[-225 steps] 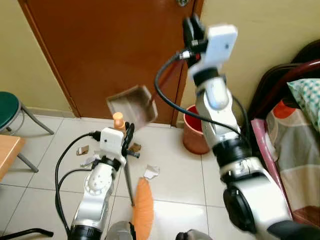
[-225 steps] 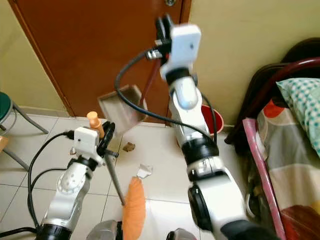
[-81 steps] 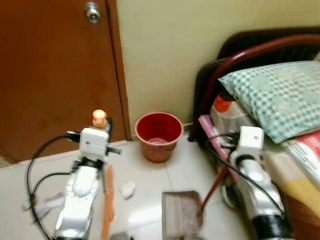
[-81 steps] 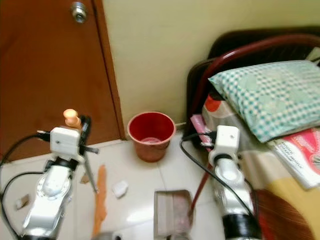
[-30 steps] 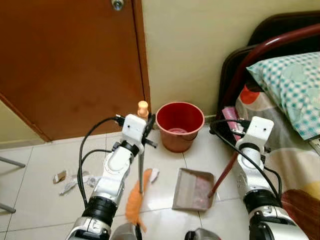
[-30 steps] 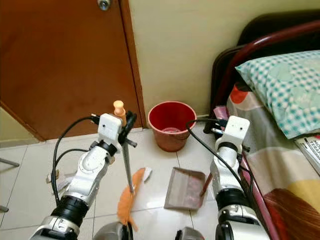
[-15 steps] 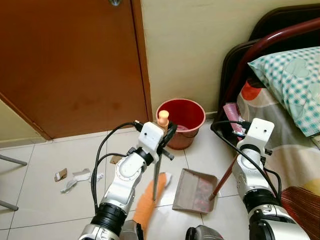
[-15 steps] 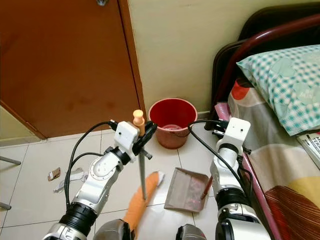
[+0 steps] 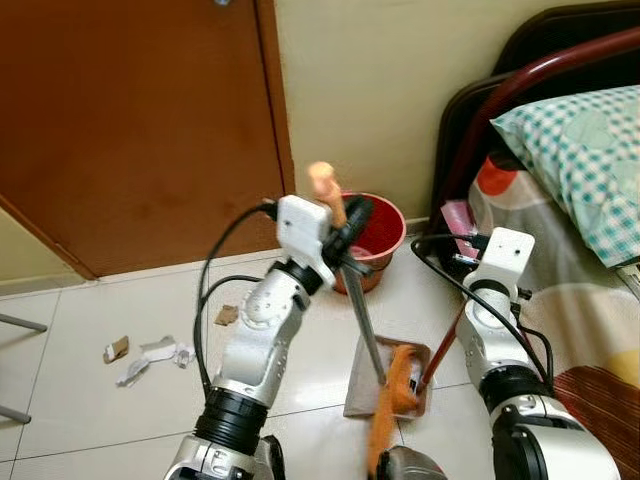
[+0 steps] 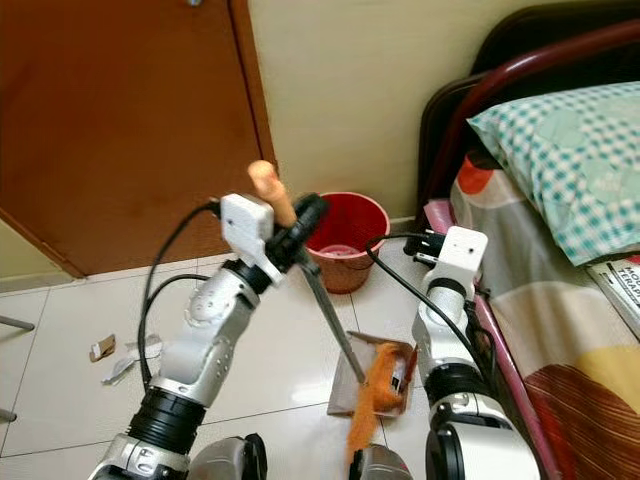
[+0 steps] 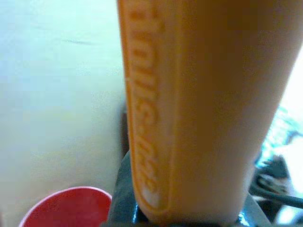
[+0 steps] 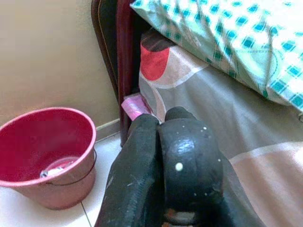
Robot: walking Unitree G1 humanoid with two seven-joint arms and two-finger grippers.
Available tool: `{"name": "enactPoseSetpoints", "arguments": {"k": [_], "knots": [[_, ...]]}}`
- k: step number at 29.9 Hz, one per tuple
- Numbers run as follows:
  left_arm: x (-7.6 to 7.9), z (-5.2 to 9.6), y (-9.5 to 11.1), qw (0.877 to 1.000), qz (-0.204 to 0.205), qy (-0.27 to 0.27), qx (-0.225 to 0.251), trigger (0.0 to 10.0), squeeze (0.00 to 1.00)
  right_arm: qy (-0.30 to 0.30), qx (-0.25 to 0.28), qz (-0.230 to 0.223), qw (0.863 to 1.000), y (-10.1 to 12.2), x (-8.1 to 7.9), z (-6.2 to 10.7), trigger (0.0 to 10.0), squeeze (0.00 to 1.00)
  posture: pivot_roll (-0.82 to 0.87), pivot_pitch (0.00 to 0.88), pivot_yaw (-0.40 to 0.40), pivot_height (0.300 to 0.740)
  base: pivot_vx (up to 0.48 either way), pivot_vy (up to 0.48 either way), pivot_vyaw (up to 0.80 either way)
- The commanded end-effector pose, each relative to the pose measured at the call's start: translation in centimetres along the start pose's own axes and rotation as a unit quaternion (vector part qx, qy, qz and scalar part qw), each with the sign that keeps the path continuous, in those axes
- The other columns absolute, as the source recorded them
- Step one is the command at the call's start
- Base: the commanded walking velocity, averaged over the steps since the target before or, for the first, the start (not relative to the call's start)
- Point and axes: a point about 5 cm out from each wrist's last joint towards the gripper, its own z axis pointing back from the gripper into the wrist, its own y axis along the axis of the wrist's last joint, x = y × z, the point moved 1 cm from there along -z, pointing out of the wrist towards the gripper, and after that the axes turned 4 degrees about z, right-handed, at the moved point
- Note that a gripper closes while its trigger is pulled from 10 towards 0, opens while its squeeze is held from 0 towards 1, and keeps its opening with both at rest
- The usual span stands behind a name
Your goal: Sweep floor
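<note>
Tiled floor (image 9: pixel 120 410) by bucket (image 9: pixel 372 232): I've left gripper (image 9: pixel 345 228) clamped on broom (image 9: pixel 392 380), right gripper (image 10: pixel 432 245) gripping dustpan (image 9: pixel 362 385); hard push could slide it, spilling debris.

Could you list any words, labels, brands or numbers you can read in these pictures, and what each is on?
Raised lettering on the orange broom handle in the left wrist view: too blurred and close to read.
Printed booklet on the bed: text too small to read.
Nothing else carries text.
</note>
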Motion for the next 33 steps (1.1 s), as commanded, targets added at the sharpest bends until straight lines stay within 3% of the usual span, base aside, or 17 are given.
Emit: {"name": "enactPoseSetpoints", "arguments": {"k": [1,4,6,7,10,11,12,15,19,25,33], "knots": [[-1.4,0.7,1.4,0.999,0.001,0.035,0.032,10.0,0.0,0.019,-0.001,-0.004,1.0,0.3,-1.1,0.0,10.0,0.0,0.05,0.126,-0.001,0.74,0.0,0.0,0.0],[-5.0,2.1,2.5,0.995,-0.036,0.091,0.031,10.0,0.0,0.036,0.0,-0.009,0.999,0.8,-2.0,-0.2,10.0,0.0,0.06,0.118,-0.025,0.74,0.0,0.0,0.0],[-5.7,2.6,2.8,0.993,-0.047,0.108,0.031,10.0,0.0,0.04,0.002,-0.009,0.999,0.9,-2.1,-0.2,10.0,0.0,0.06,0.118,-0.025,0.74,0.0,0.0,0.0],[-8.2,3.9,4.1,0.982,-0.083,0.166,0.043,10.0,0.0,0.053,0.005,-0.005,0.999,1.3,-2.1,-0.5,10.0,0.0,0.08,0.091,-0.077,0.74,0.0,0.0,0.0],[-10.0,4.7,5.2,0.971,-0.106,0.206,0.053,10.0,0.0,0.063,0.009,-0.003,0.998,2.0,-2.1,-0.9,10.0,0.0,0.08,0.08,-0.104,0.74,0.0,0.0,0.0],[-11.5,5.7,6.1,0.961,-0.124,0.24,0.064,10.0,0.0,0.074,0.017,-0.002,0.997,2.8,-2.4,-1.2,10.0,0.0,0.08,0.073,-0.119,0.74,0.0,0.0,0.0],[-12.0,6.3,6.3,0.957,-0.131,0.252,0.068,10.0,0.0,0.079,0.02,-0.001,0.997,3.0,-2.5,-1.3,10.0,0.0,0.08,0.073,-0.119,0.74,0.0,0.0,0.0],[-12.7,7.5,6.0,0.949,-0.133,0.279,0.065,10.0,0.0,0.081,0.027,-0.014,0.996,3.8,-3.0,-1.4,10.0,0.0,0.06,0.058,-0.099,0.74,0.0,0.0,0.0],[-12.5,7.7,5.3,0.949,-0.133,0.281,0.054,10.0,0.0,0.076,0.029,-0.029,0.996,4.1,-2.9,-1.5,10.0,0.0,0.05,0.051,-0.074,0.74,0.0,0.0,0.0],[-11.1,6.9,3.2,0.957,-0.142,0.252,0.013,10.0,0.0,0.053,0.041,-0.06,0.996,4.6,-1.9,-1.6,10.0,0.0,0.03,0.026,0.005,0.74,0.0,0.0,0.0],[-10.4,6.0,1.9,0.957,-0.138,0.255,0.008,10.0,0.0,0.065,0.031,-0.072,0.995,4.1,-1.3,-1.6,10.0,0.0,0.01,0.0,-0.04,0.74,0.0,0.0,0.0]]}}
